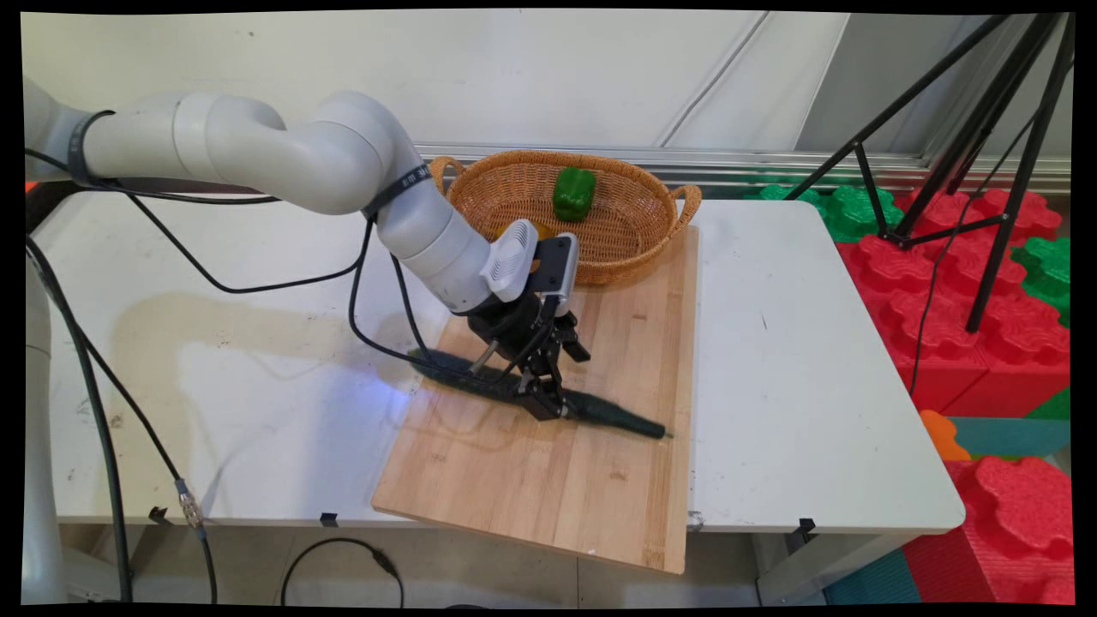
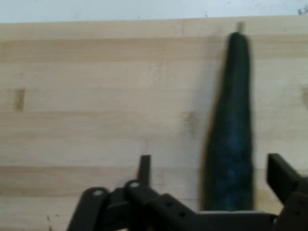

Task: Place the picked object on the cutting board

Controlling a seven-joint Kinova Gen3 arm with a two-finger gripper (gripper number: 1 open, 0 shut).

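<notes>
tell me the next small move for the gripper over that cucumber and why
Probably close the fingers. The gripper is down at the wooden board with its open fingers on either side of the dark cucumber, which lies flat between them, nearer one finger.

Cucumber (image 1: 600, 410) mid-part hidden behind claw (image 1: 548, 410); yellow obj. (image 1: 523, 230) in basket (image 1: 634, 231) mostly hidden.

A pale wooden cutting board (image 1: 548, 480) with visible grain lies on the smooth white worktop (image 1: 797, 386), carrying a matt dark green cucumber (image 2: 231, 144), beside a rough woven wicker basket (image 1: 634, 231) holding a glossy green pepper (image 1: 573, 194).
</notes>
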